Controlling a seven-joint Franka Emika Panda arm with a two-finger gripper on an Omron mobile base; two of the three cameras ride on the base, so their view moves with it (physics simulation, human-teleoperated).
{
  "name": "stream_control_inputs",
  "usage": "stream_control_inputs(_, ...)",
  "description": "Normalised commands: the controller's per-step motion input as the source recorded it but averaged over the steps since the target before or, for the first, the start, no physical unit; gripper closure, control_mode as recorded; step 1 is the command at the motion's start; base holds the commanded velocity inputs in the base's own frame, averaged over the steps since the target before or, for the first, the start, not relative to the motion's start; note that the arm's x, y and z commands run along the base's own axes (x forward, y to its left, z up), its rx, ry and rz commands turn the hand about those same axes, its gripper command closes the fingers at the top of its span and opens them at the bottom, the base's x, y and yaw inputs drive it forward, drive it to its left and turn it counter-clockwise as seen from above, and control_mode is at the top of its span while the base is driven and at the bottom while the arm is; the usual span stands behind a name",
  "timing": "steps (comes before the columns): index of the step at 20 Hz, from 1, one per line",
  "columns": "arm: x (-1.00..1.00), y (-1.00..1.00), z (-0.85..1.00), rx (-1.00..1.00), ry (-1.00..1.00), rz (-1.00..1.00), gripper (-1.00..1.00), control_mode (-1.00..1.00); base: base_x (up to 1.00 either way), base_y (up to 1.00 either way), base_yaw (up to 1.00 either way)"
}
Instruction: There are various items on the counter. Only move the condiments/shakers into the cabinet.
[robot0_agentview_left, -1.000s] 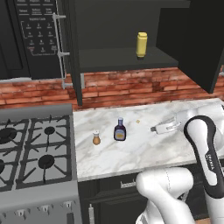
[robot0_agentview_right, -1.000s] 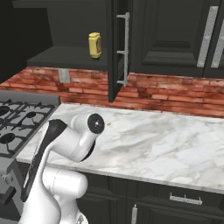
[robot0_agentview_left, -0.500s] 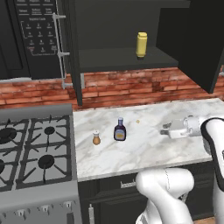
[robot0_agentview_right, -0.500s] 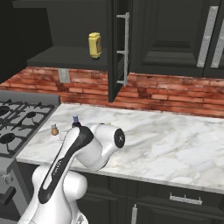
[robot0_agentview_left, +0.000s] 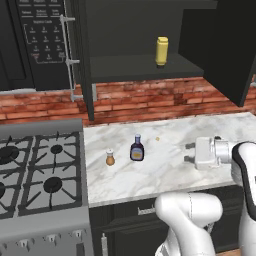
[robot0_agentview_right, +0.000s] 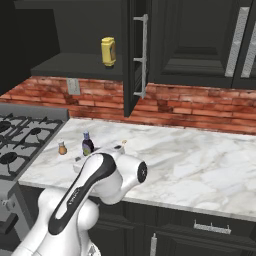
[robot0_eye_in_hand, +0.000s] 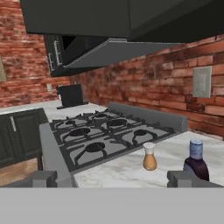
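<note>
Facing the stove, your gripper hangs low over the counter with its jaws spread wide and nothing between them. The sauce bottle stands nearest along its line, well apart, and the shaker sits just beyond, near the stove. The yellow squeeze bottle already stands on the cabinet shelf. Come in too low or off-centre and a finger will likely topple the bottle into the shaker.
</note>
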Motion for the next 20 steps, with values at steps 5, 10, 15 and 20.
stream_control_inputs(5, 0.15, 0.00, -0.06, 0.00, 0.00, 0.00, -1.00, -1.00, 0.00, 0.00, 0.00)
stream_control_inputs(10, 0.44, 0.12, -0.32, -0.01, 0.01, 0.00, -1.00, -1.00, 0.00, 0.00, 0.00)
stream_control_inputs(15, 0.43, 0.00, -0.15, 0.00, 0.00, 0.00, -1.00, -1.00, 0.00, 0.00, 0.00)
stream_control_inputs(20, 0.49, 0.00, -0.07, 0.00, 0.00, 0.01, -1.00, -1.00, 0.00, 0.00, 0.00)
